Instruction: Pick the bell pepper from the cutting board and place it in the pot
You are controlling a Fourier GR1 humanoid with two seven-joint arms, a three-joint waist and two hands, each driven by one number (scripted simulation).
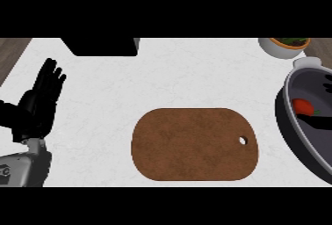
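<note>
Since the view looks steeply down, the nearest thing is the left hand at the left side, coming up off its grey forearm near the bottom edge. Its fingers are straight, pointing up and slightly spread, holding nothing. It's just parked there out of the way, which makes sense if the other arm has the job on its side.

Next out is the cutting board, brown with a small hole near its right edge, lying flat on the white counter. Nothing sits on it.

The bell pepper is the red thing with a bit of green stem inside the pot, which runs off the right edge. So I'd say the placing part is pretty much done. There are dark shapes inside the pot by the pepper at the right edge, probably the right hand's fingers, but too little shows, so I can't tell whether they're apart or curled, or whether they touch the pepper.

Farther back, a white bowl with something green and orange in it sits near the pot's pale handle, and a black box sits at the far edge.
</note>
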